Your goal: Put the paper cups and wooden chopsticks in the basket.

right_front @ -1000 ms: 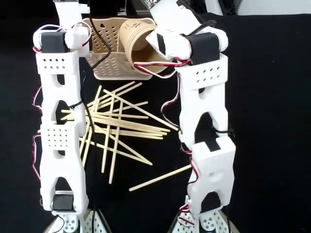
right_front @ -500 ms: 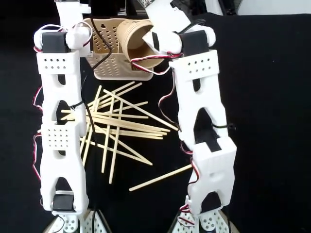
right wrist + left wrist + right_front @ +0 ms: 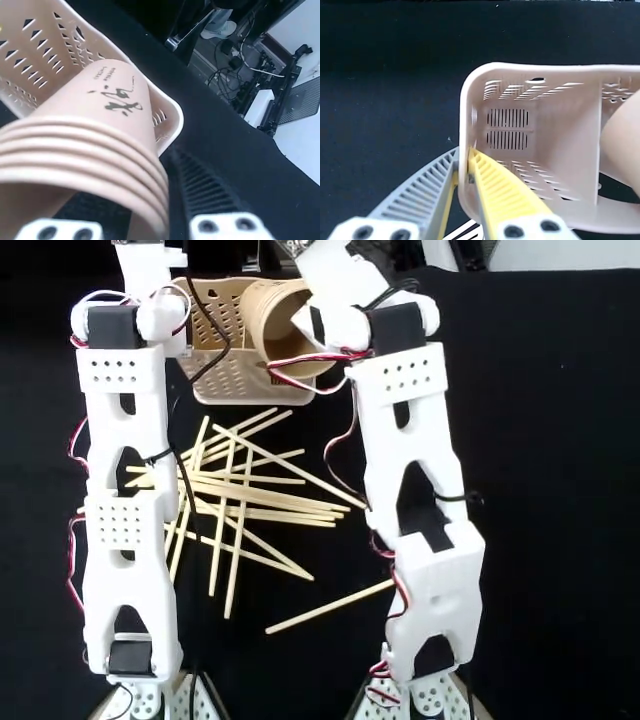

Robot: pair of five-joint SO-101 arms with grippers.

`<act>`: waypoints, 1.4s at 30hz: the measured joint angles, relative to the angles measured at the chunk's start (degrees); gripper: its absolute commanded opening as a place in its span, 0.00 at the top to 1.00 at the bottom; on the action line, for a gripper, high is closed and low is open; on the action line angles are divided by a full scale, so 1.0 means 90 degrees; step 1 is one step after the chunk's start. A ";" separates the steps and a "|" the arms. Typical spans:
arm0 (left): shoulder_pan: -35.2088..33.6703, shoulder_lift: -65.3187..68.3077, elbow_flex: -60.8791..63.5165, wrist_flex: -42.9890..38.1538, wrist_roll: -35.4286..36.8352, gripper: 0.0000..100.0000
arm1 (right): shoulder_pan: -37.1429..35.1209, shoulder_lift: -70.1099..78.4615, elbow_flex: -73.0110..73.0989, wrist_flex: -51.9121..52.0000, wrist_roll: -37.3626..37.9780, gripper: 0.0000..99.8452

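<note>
Your left jaws clamp basket [image 3: 560,130] wall | right jaws clamp paper cup stack [image 3: 100,150] | release it tilted, it may roll out

**A:** What lies beneath my reach?

**B:** A matte black cloth [image 3: 540,490] covers my table, evenly lit from above.

**A:** And past its far edge?

**B:** I see a grey floor [image 3: 204,54] there. On it lies a tangle of dark cables [image 3: 235,75], with a white box [image 3: 261,107] just beside them. A pale, brightly lit surface [image 3: 305,145] lies next to the box.
</note>
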 measured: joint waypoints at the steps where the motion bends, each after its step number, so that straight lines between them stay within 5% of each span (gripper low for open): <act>1: 0.0000 0.0000 0.0000 0.0000 0.0000 0.97 | 0.0000 0.0000 0.0000 0.0000 0.0000 0.88; 42: 0.0186 0.0000 0.0000 -0.0010 0.0078 0.97 | -0.0459 0.0664 -0.0801 -0.0293 -0.0078 0.89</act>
